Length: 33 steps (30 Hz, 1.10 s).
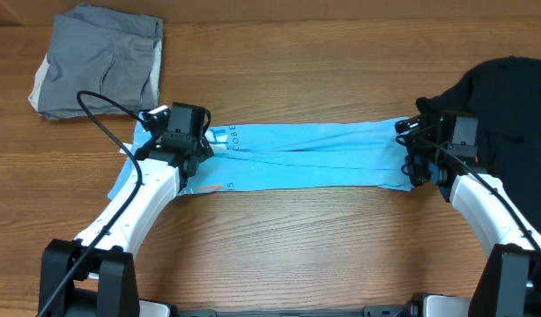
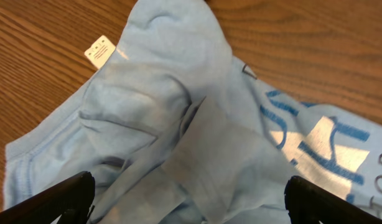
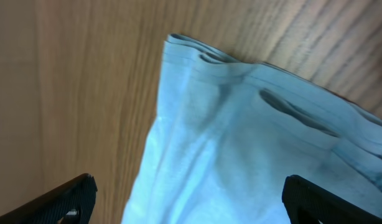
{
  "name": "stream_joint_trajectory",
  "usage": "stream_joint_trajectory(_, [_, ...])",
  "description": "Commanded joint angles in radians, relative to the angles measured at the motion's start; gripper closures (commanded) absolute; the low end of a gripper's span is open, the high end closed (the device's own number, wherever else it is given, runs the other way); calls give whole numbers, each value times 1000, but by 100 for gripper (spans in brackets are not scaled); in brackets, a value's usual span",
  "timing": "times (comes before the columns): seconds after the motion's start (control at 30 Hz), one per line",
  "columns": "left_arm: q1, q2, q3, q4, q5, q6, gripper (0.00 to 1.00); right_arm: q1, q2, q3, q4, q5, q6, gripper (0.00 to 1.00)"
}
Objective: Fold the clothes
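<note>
- Nearest the overhead lens we record the left arm (image 1: 134, 198) and the right arm (image 1: 495, 207), both white, reaching up from the lower edge over the wooden counter (image 1: 323, 255).
- Between them the light blue T-shirt (image 1: 314, 154) lies flat on the counter, folded into a long band running left to right across the middle.
- Dark lettering (image 1: 235, 138) shows near the band's left end, and a small pink mark (image 1: 211, 187) sits at its lower left edge.
- We find the left fingers (image 1: 200, 151) over the band's left end and the right fingers (image 1: 404, 130) at its right end. From this height we cannot tell how they stand.
- We note a black T-shirt (image 1: 508, 97) heaped at the right edge of the counter, close behind the right wrist. A grey garment (image 1: 99, 62) lies folded in the far left corner, apart from the blue band.
- Left wrist view: the left fingers (image 2: 54, 199) are spread wide, one at each lower corner. Rumpled blue cloth lies between them, and we see none of it pinched.
- A white label (image 2: 99, 51) sits at the cloth's upper left edge against the wood. The lettering shows at the right of this view.
- Right wrist view: the right fingers (image 3: 54, 199) are likewise spread wide. The stacked edges of the blue cloth rest on the counter between them, and nothing is gripped.
</note>
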Motion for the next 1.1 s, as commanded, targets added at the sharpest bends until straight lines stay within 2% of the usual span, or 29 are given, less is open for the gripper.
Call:
stream_joint_trajectory(0.0, [4,-17,46,-36,-23,43,0,-15,-8,40,-27,-16,-18,0])
stream_joint_trajectory(0.1, [4,-39,77,-76,30,47,0,-37,-26,67,-53,-128,-32,0])
stream_joint_trajectory(0.3, [1,-60,99,-132,211,138,0,-34,-42,85,-109,-297,-68,0])
stream_joint_trajectory(0.43, [1,-60,99,-191,224,147,1,-6,-42,84,-240,-237,-150,0])
stream_joint_trajectory(0.6, [1,-60,99,-219,299,164,0,18,-42,84,-362,41,-142,0])
stream_joint_trajectory(0.7, [1,-60,98,-219,329,163,0,11,-41,84,-340,109,-189,0])
stream_joint_trajectory(0.83, [1,-59,97,-240,329,163,0,-17,-42,86,-266,64,-409,0])
stream_joint_trajectory(0.97, [1,-59,95,-274,329,163,0,-73,-45,87,-234,62,-455,0])
stream_joint_trajectory(1.07, [1,-59,95,-283,328,163,0,-130,-43,93,-188,52,-581,0])
